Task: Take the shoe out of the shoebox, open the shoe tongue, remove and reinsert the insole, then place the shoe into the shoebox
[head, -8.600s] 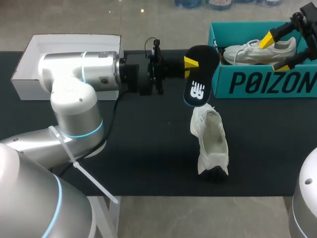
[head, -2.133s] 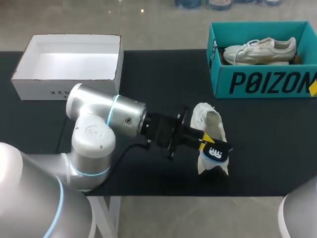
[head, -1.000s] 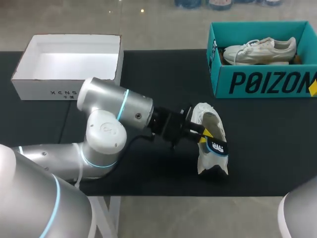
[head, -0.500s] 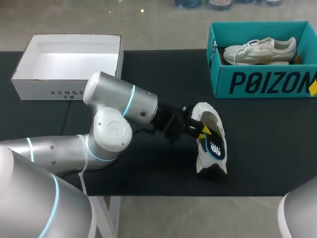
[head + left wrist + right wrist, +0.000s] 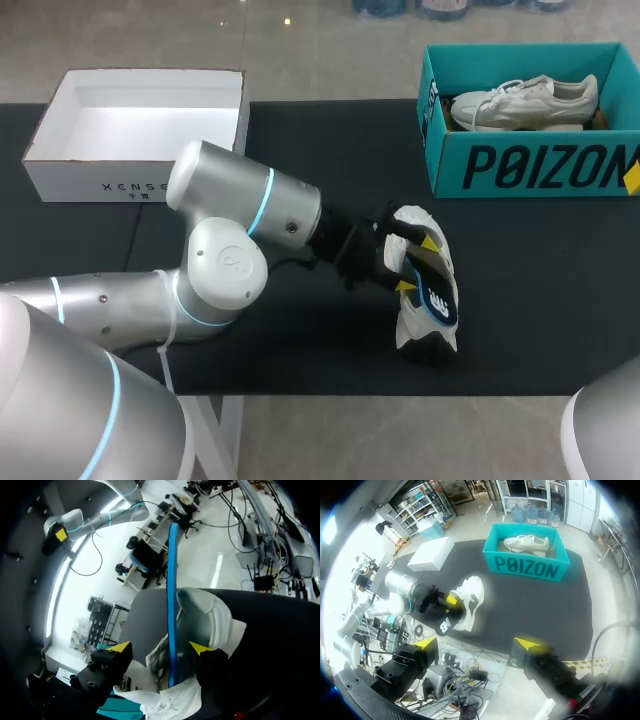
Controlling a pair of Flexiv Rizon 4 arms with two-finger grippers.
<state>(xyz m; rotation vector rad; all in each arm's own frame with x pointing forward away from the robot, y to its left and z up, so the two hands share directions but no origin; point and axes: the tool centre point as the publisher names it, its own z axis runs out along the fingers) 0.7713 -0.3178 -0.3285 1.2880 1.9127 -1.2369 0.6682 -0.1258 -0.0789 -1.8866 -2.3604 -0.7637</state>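
A white shoe (image 5: 412, 322) lies on the black table, heel toward the front edge. A black insole with a blue edge (image 5: 437, 298) sits in its opening. My left gripper (image 5: 418, 265) is over the shoe's mouth, open, its yellow tips on either side of the insole. In the left wrist view the insole (image 5: 172, 580) stands edge-on between the spread fingers of that gripper (image 5: 160, 647), ahead of which lies the shoe (image 5: 210, 615). My right gripper (image 5: 476, 645) hangs high off the table's right side, wide open and empty; the head view shows one yellow fingertip (image 5: 632, 178).
A teal shoebox (image 5: 530, 165) at the back right holds a second white shoe (image 5: 520, 100). A white open box (image 5: 60, 165) stands at the back left. My left arm's elbow (image 5: 225, 265) lies across the table's middle.
My left gripper has opened and let go of the insole. The insole has turned from crosswise to lying along the shoe and has gone further in.
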